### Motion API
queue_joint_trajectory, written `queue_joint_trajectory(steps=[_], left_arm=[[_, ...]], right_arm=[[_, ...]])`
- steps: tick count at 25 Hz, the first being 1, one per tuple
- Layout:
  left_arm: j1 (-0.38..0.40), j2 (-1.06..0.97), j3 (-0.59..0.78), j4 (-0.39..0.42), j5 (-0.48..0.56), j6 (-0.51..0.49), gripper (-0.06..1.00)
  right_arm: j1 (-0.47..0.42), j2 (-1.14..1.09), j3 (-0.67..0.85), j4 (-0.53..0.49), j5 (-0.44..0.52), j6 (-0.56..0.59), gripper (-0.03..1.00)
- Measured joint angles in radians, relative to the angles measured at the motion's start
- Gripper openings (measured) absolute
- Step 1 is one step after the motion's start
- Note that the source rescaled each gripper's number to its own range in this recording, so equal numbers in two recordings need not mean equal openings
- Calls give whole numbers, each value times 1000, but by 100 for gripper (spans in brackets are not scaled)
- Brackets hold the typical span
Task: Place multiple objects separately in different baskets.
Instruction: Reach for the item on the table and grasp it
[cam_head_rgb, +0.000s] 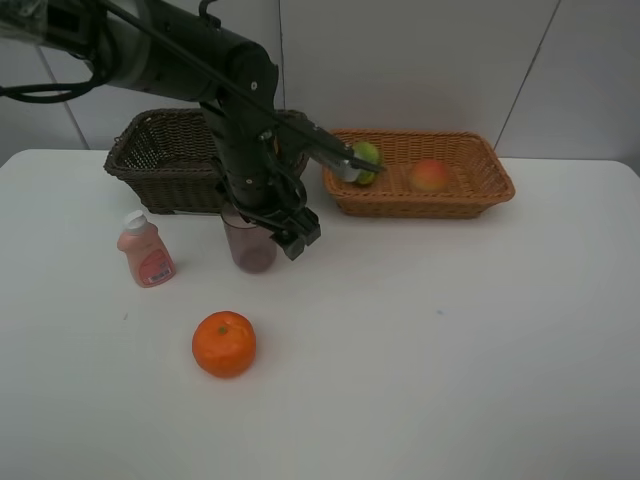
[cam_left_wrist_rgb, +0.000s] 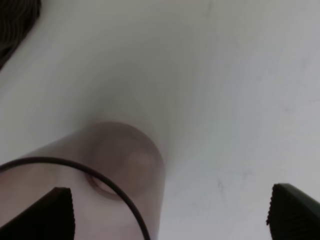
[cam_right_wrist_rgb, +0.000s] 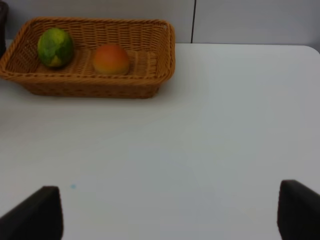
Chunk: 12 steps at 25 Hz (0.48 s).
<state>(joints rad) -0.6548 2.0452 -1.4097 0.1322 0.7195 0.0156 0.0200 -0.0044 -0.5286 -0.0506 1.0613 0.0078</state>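
From my end the white tabletop (cam_head_rgb: 480, 330) reads smooth and matt. Both baskets are rough woven wicker: the deep dark brown rectangular basket (cam_head_rgb: 150, 165) and the shallow orange-tan rectangular basket (cam_head_rgb: 470, 192). The translucent purplish cup (cam_head_rgb: 251, 250) looks like smooth plastic, and the pink white-capped bottle (cam_head_rgb: 146, 255) like glossy plastic. The round orange (cam_head_rgb: 224, 343) has finely dimpled, slightly shiny skin — the black arm casing (cam_head_rgb: 180, 50) gleams.

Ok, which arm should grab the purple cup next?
Left. The left fingers stand open right at the cup, in front of the dark basket. The right fingers, also open, face the light basket with no cup in their view.
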Motion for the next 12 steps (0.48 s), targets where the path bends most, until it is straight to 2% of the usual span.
queue_joint_trajectory(steps=[12], left_arm=[[0,51,9,0,-1,2,99]], right_arm=[[0,0,0,0,0,0,87]])
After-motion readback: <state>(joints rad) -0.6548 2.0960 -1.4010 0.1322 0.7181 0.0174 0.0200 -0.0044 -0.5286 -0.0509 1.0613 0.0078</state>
